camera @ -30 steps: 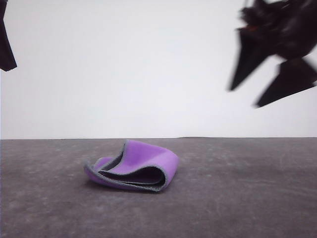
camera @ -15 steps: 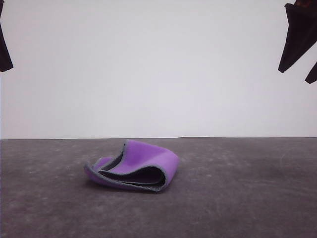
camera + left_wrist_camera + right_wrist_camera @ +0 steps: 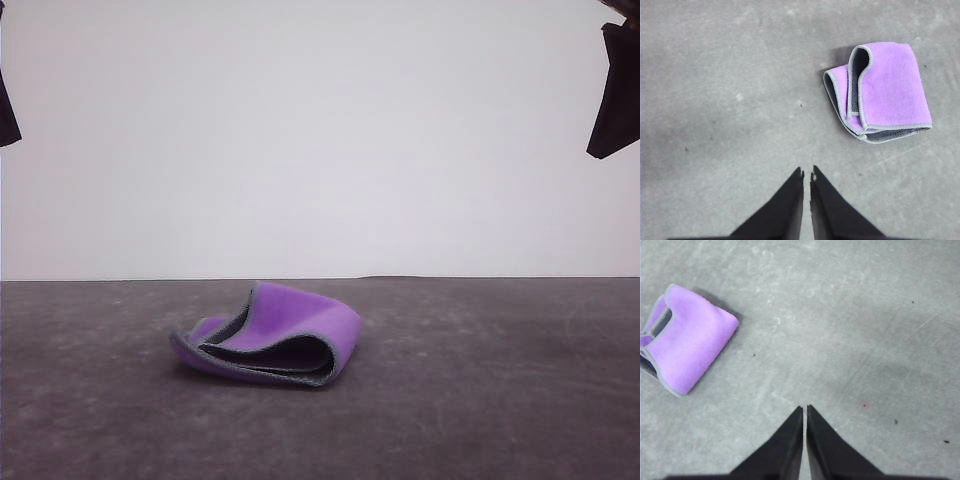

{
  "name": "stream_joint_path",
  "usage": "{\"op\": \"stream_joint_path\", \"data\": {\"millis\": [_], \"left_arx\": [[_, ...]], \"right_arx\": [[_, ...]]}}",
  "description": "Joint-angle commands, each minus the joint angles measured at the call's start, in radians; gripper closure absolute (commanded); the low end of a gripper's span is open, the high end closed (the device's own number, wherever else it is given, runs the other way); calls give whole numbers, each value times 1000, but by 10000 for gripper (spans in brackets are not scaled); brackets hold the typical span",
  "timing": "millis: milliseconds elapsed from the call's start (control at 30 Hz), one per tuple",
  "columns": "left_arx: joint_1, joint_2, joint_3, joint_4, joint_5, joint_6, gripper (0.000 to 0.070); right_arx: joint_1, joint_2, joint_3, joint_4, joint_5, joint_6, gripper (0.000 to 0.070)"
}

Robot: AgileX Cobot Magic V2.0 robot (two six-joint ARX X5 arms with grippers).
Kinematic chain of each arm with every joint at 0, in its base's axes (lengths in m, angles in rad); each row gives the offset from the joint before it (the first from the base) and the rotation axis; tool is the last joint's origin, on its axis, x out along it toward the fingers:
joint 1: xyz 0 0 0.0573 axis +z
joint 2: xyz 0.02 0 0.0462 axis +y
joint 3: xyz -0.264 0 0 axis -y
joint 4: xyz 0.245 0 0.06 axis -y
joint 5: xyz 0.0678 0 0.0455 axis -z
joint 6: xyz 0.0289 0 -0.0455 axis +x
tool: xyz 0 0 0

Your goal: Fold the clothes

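You are seeing the cloth (image 3: 268, 336) lying folded near the tabletop's (image 3: 500, 400) middle, purple outside, grey edging curling, open end facing front-left. Left gripper (image 3: 806, 172) and right gripper (image 3: 804, 408) are hanging with fingers pressed together.

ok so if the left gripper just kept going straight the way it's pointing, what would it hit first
Probably bare table. The left gripper is shut and aims at grey surface, with the folded cloth off to one side of its line.

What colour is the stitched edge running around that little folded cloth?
Light grey, against the purple cloth. It shows best in the left wrist view.
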Motion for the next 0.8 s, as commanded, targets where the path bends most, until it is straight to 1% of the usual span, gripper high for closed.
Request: {"op": "stream_joint_path", "data": {"millis": [0,567,633,667,700,767], "left_arx": [[0,9,10,9,-1,0,685],[0,9,10,23,-1,-4,684],[1,2,10,23,-5,12,683],[3,-4,10,27,-15,37,683],[9,-14,7,33,-19,46,683],[22,-41,-8,61,-21,40,683]], "right_arx": [[1,8,17,8,1,-11,695],[1,8,17,101,-6,-12,695],[1,8,17,101,-6,-12,695],[1,8,17,101,-6,-12,695],[1,8,17,101,-6,-12,695],[1,8,17,101,-6,-12,695]]}}
